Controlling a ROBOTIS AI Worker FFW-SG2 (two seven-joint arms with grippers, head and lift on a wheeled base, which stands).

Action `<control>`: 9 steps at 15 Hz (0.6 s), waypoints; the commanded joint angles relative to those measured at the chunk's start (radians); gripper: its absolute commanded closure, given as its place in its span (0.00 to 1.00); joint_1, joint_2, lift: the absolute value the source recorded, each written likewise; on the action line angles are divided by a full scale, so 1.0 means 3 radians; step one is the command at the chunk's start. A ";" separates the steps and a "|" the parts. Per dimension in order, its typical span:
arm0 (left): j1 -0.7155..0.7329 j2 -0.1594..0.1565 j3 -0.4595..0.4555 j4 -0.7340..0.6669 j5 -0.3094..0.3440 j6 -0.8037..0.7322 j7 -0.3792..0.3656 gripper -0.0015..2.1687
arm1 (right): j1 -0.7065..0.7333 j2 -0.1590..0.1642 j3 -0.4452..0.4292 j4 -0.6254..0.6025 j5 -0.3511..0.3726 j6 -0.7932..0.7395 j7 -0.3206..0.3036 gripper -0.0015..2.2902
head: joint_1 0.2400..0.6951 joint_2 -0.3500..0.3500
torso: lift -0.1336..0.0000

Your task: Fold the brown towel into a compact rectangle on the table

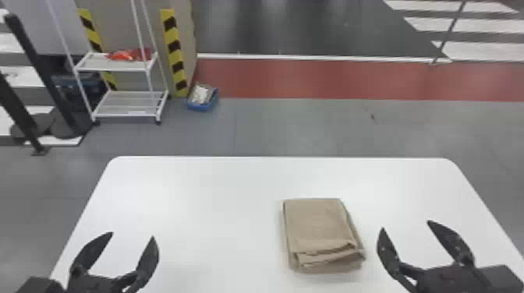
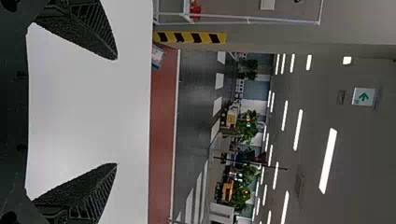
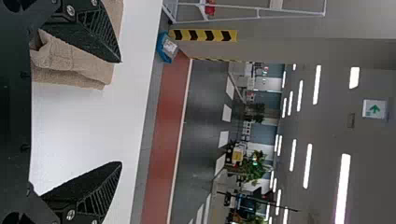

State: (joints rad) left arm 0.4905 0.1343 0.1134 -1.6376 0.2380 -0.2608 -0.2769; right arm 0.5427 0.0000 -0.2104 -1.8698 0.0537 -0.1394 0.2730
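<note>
The floor [image 1: 273, 124] runs back from the work, grey, then red, then dark, with white stripes at the far right. On it stands the white bench [image 1: 202, 195], its near edge cut off by the bottom of the head view. Behind, to the left, the top of a white shelf rack [image 1: 90, 64] is cropped away; the red stuff [image 1: 126, 55] on its upper shelf is too blurred to name. The left gripper [image 1: 132, 235] hangs over the left part of the bench, fingers spread wide with nothing between them, its arm mostly out of frame. The right gripper [image 1: 406, 225] hangs to the right of the towel, likewise wide apart and empty. In the right wrist view one of its fingers hides part of the towel, which the picture's edge also crops. A sign [image 3: 375, 109] bearing a green arrow shows there too. The brown towel [image 1: 317, 226] lies flat on the bench, right of centre, between the grippers and nearer the right one. It is folded into a compact, slightly skewed rectangle, smooth on top, with layers stepping out unevenly along the near edge and right side. Small on the floor, a blue bin [image 1: 199, 106] holds pale contents I cannot make out.
</note>
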 commanded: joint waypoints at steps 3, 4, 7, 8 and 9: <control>0.0119 -0.0049 0.0077 -0.0018 -0.0042 -0.0114 0.0018 0.03 | 0.0221 0.0003 0.0016 -0.0026 -0.0010 -0.0396 0.0005 0.03 | 1.00 0.52 | 1.00; 0.0129 -0.0069 0.0077 -0.0018 -0.0088 -0.0135 0.0033 0.03 | 0.0242 0.0003 0.0006 -0.0031 -0.0036 -0.0427 0.0005 0.03 | 1.00 0.53 | 1.00; 0.0170 -0.0090 0.0077 -0.0018 -0.0093 -0.0319 0.0074 0.03 | 0.0272 0.0003 -0.0004 -0.0036 -0.0092 -0.0519 0.0010 0.03 | 1.00 0.53 | 1.00; 0.0190 -0.0090 0.0093 -0.0018 -0.0093 -0.0370 0.0074 0.03 | 0.0272 0.0003 -0.0004 -0.0036 -0.0092 -0.0519 0.0005 0.03 | 1.00 0.53 | 1.00; 0.0206 -0.0090 0.0108 -0.0018 -0.0093 -0.0391 0.0074 0.03 | 0.0272 0.0003 0.0001 -0.0036 -0.0092 -0.0509 0.0005 0.03 | 1.00 0.53 | 1.00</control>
State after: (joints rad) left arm 0.5456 0.1075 0.1398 -1.6429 0.2102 -0.3647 -0.2544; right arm 0.6237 0.0000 -0.2111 -1.8806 0.0264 -0.2941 0.2748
